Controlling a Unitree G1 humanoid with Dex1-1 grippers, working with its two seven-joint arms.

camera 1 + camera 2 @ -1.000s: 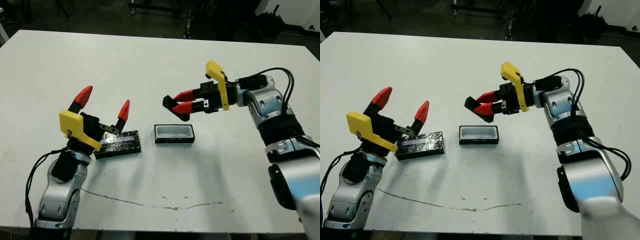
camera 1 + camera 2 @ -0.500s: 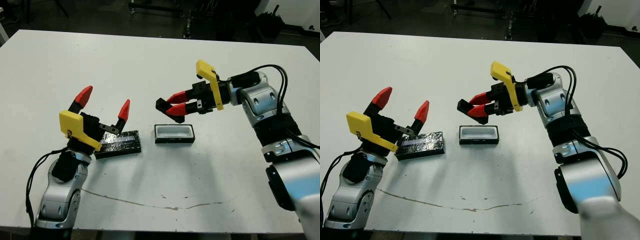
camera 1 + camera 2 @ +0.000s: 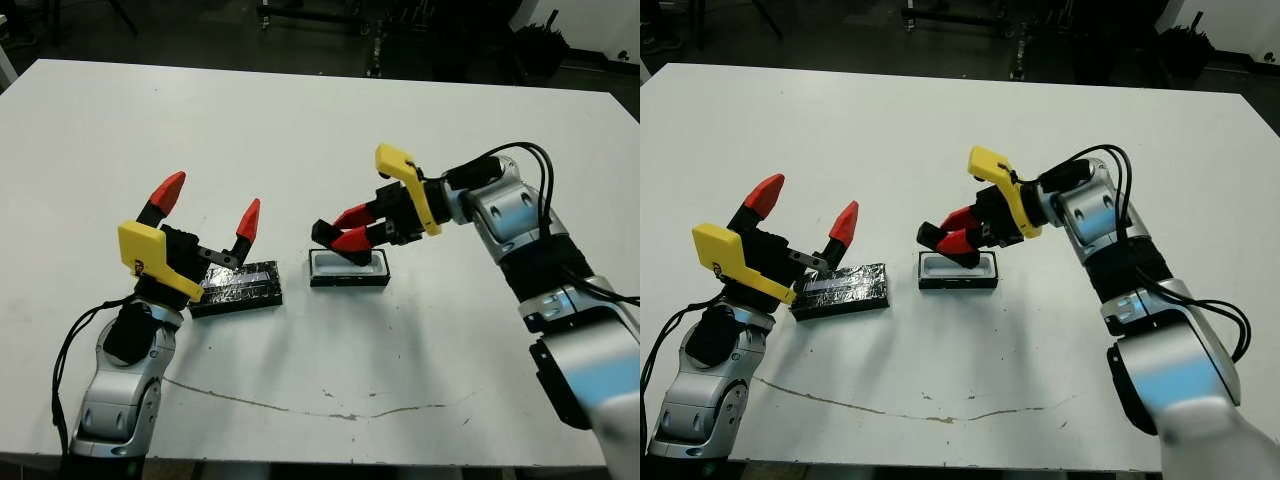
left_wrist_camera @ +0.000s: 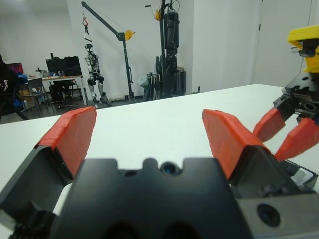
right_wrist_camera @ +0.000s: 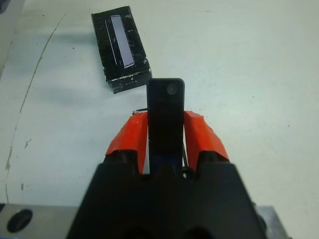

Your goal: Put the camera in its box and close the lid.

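Pinching the camera (image 5: 166, 117) tight, the right gripper (image 3: 338, 232) is hovering over its box (image 3: 349, 268); line it up flat before letting go. The left gripper (image 3: 207, 210) is spread wide.

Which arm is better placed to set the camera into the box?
The right. Its tool is shut on the camera just above the box; the left tool hangs open by the lid.

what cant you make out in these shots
- Head views: whether the camera already touches the box; the right gripper covers that spot.
- Right wrist view: the box is hidden behind the fingers.
- Left wrist view: the lid is hidden below the left gripper.
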